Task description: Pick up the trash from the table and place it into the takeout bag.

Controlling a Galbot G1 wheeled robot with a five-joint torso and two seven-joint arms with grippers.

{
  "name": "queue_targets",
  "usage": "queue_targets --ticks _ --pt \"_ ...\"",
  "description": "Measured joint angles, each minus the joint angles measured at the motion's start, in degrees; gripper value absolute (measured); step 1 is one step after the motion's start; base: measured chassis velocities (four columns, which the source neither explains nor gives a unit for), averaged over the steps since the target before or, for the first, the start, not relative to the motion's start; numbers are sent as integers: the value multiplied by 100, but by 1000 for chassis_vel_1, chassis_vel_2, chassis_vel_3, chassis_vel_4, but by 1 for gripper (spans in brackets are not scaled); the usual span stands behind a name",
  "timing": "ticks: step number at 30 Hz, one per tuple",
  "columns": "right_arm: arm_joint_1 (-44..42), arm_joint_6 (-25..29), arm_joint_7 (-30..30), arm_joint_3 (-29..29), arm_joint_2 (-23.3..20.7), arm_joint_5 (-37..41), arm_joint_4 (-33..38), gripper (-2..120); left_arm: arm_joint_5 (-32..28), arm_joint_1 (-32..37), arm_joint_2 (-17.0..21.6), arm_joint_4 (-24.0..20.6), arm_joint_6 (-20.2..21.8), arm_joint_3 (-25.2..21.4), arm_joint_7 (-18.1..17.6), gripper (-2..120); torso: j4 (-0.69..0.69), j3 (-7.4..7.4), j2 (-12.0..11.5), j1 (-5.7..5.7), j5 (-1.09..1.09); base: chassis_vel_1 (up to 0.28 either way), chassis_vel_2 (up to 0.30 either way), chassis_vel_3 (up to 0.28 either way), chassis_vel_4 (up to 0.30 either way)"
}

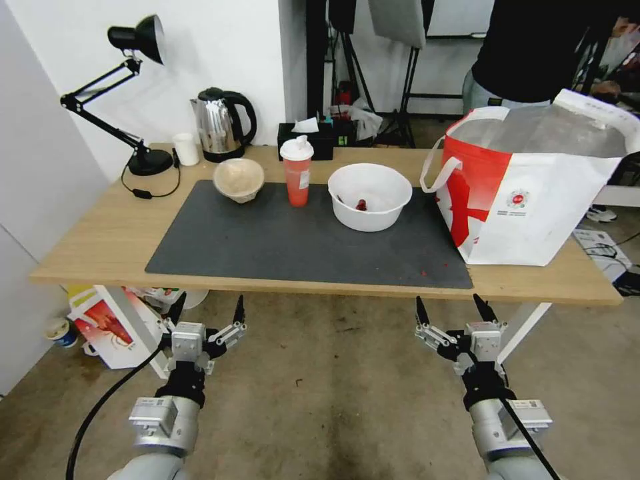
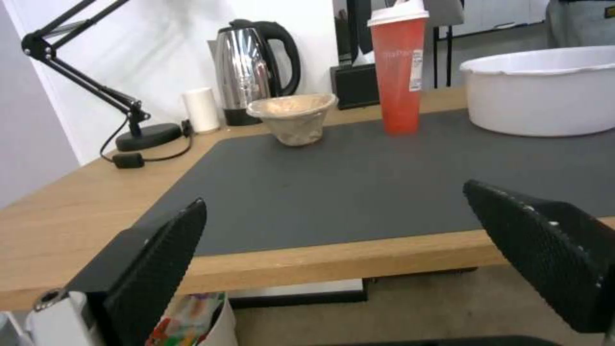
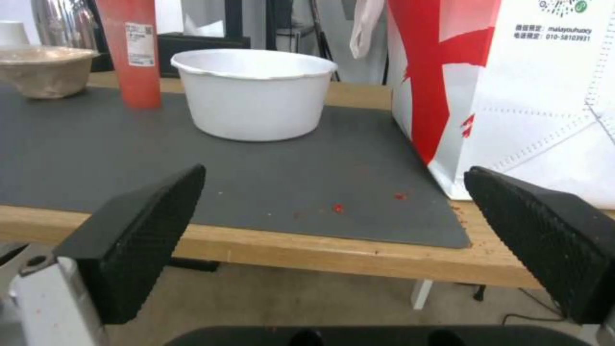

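Note:
On the table (image 1: 100,247), three pieces of trash stand in a row on the dark mat: a beige pulp bowl (image 1: 239,179) (image 2: 293,117) (image 3: 45,69), a red-orange cup with a white lid (image 1: 297,171) (image 2: 399,67) (image 3: 131,53), and a wide white bowl with red scraps (image 1: 370,195) (image 2: 545,91) (image 3: 255,93). The takeout bag (image 1: 533,187) (image 3: 512,91) stands open at the table's right end. My left gripper (image 1: 208,308) (image 2: 333,250) and right gripper (image 1: 452,308) (image 3: 333,240) hang open in front of the table's near edge, holding nothing.
Along the back edge stand a black desk lamp (image 1: 137,100), a small white cup (image 1: 186,149), a steel kettle (image 1: 221,124) and a black tissue box (image 1: 307,139). A carton (image 1: 110,327) leans on the floor under the table's left end. A person stands behind the bag.

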Motion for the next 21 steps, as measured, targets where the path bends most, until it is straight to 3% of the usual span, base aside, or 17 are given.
queue_targets --ticks 13,17,18,21 --pt "4 1 0 -2 -12 0 0 100 0 -3 14 13 -47 0 -9 100 0 0 0 0 0 0 0 0 0" --pt "149 58 -2 -62 -257 -1 -15 100 58 -62 250 192 -712 0 -186 100 -2 0 0 0 -2 0 0 0 0" --pt "149 58 -2 -62 -257 -1 -15 100 58 -62 250 192 -712 0 -186 100 -2 0 0 0 -2 0 0 0 0" --pt "415 176 -17 -172 -696 -10 -55 100 105 -104 425 319 -1207 0 -322 100 1 0 0 0 0 0 0 0 0"
